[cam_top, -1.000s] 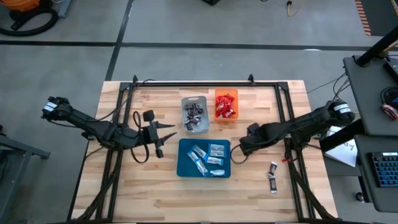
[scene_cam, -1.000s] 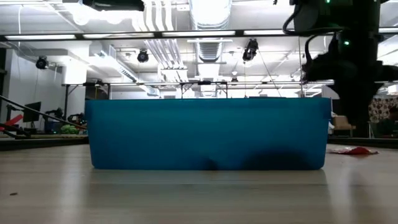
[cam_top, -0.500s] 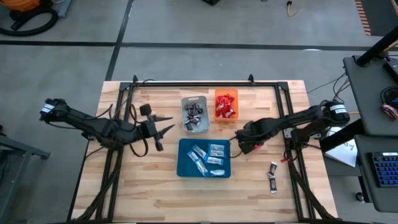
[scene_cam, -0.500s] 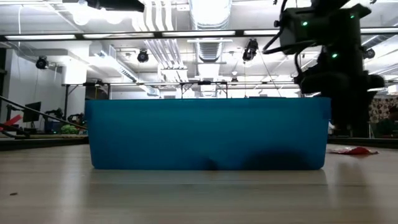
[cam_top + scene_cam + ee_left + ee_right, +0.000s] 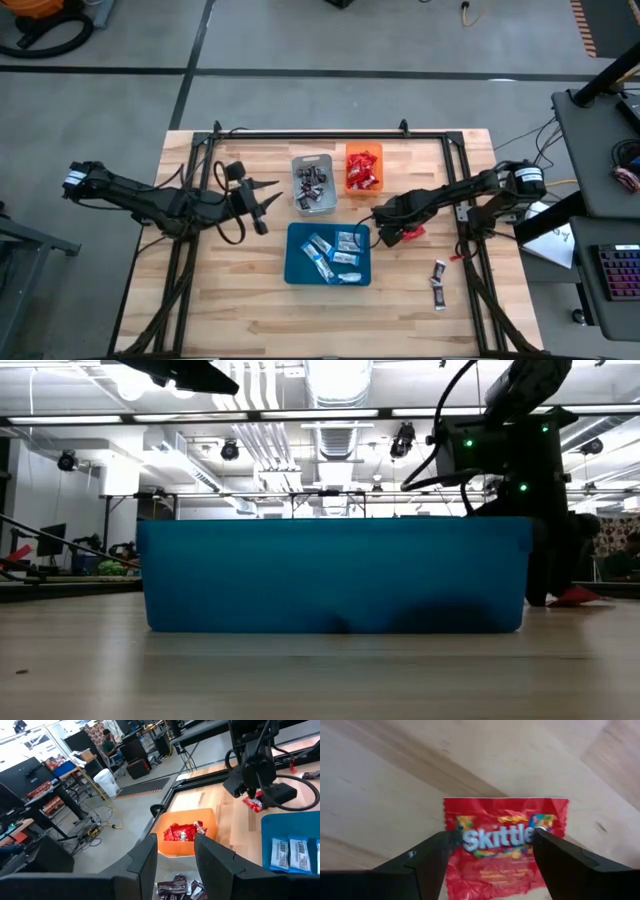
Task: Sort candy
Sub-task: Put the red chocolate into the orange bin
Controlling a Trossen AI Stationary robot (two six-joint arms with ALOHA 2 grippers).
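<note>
A shiny red candy packet (image 5: 505, 820) lies flat on the wood just right of the blue tray (image 5: 296, 262). My right gripper (image 5: 495, 835) points down over it, open, one finger at each end of the packet. In the high view the gripper (image 5: 388, 232) covers part of the packet (image 5: 411, 233). My left gripper (image 5: 268, 200) hovers open to the left of the grey tray (image 5: 314, 160), holding nothing; its wrist view looks between its fingers (image 5: 175, 840) at the orange tray (image 5: 186, 847). My right gripper comes at the red packet from above, with a fingertip (image 5: 447, 840) over one short end and the other over the opposite end (image 5: 540, 831). The packet lies flat on the table. Whether the fingers touch it I cannot tell.
The grey tray holds dark mini bars (image 5: 312, 185), the orange tray (image 5: 349, 185) red packets, the blue tray blue-and-white bars (image 5: 335, 252). Two dark bars (image 5: 438, 282) lie loose near the front right. A black frame (image 5: 330, 132) runs around the table's far and side edges.
My right gripper has come down toward the table beside the blue tray's right wall, onto the red packet, and its wrist has rolled. My left gripper has swung a little toward the far edge and the grey tray.
</note>
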